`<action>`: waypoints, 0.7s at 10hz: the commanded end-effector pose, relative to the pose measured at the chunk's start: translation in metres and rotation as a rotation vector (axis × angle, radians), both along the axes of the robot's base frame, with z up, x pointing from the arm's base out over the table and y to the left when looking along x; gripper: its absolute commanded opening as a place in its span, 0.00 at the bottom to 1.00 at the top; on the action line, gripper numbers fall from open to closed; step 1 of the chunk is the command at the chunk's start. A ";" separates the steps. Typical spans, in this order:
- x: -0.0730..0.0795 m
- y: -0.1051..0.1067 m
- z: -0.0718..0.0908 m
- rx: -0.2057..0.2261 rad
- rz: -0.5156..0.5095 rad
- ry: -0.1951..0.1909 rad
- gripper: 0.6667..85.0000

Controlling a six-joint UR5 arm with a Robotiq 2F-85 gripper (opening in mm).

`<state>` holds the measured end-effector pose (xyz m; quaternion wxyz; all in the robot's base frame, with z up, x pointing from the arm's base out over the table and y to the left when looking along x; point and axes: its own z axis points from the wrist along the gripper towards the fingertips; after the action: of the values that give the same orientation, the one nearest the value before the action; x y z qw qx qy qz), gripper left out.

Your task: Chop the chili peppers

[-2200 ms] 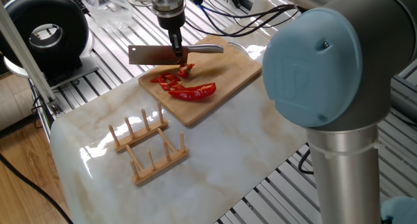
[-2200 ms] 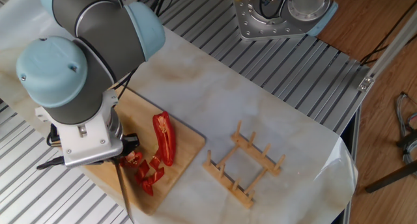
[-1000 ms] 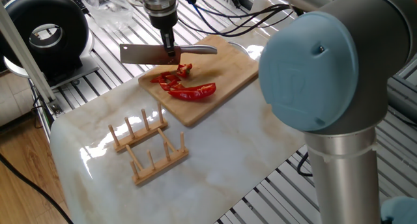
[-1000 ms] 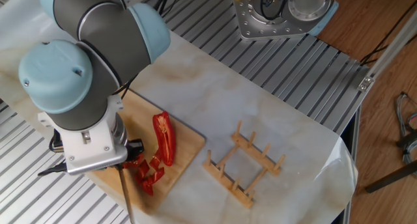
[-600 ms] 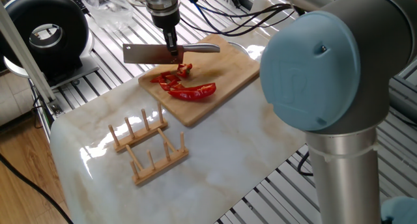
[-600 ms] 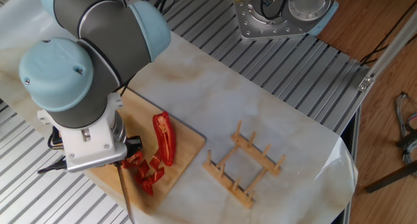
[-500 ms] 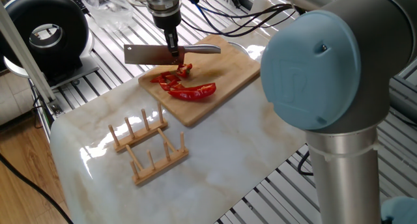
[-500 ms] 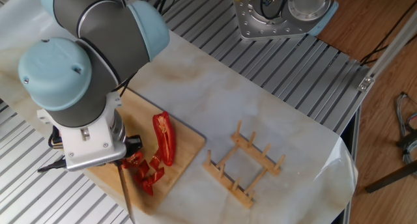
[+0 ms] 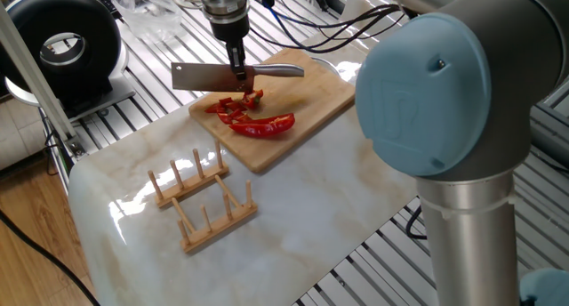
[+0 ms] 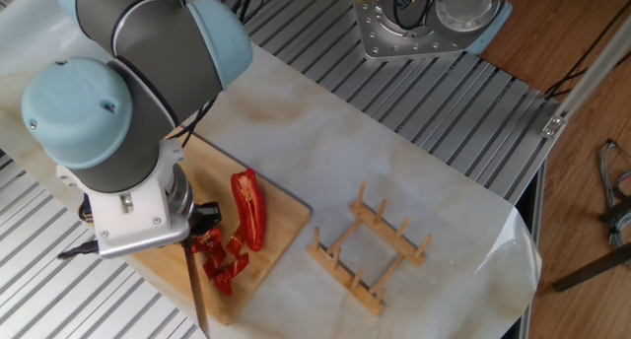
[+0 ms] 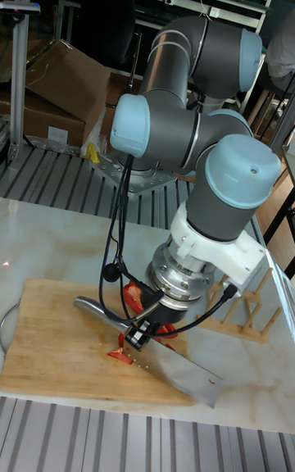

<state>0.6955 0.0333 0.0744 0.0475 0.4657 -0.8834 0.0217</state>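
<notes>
The chili peppers lie on a wooden cutting board [image 9: 307, 97]: one long red half [image 9: 267, 124] and a cluster of cut bits [image 9: 231, 108] beside it. My gripper [image 9: 239, 72] is shut on a cleaver [image 9: 203, 76], gripping it where blade meets handle, with the blade held level just over the cut bits. In the other fixed view, the long half [image 10: 248, 209] and the bits [image 10: 223, 262] show next to the blade's thin edge [image 10: 195, 290]; the arm hides most of my gripper. In the tall view, my gripper [image 11: 139, 333] holds the cleaver [image 11: 179, 371] over a few red bits [image 11: 118, 354].
A wooden dish rack [image 9: 201, 199] stands on the marble top in front of the board. A black round device [image 9: 60, 43] sits at the back left. The arm's large elbow [image 9: 444, 92] blocks the right of this view. Slatted metal surrounds the marble slab.
Over the last second the cleaver has drifted slightly to the right above the cut bits. The peppers, board and rack have not moved.
</notes>
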 end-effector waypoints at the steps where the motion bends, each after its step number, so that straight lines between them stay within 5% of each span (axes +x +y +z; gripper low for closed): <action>1: 0.003 0.011 0.000 0.010 -0.020 -0.004 0.01; 7: 0.004 0.032 0.000 0.051 -0.024 -0.001 0.01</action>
<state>0.6995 0.0548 0.0724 0.0405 0.4597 -0.8871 0.0105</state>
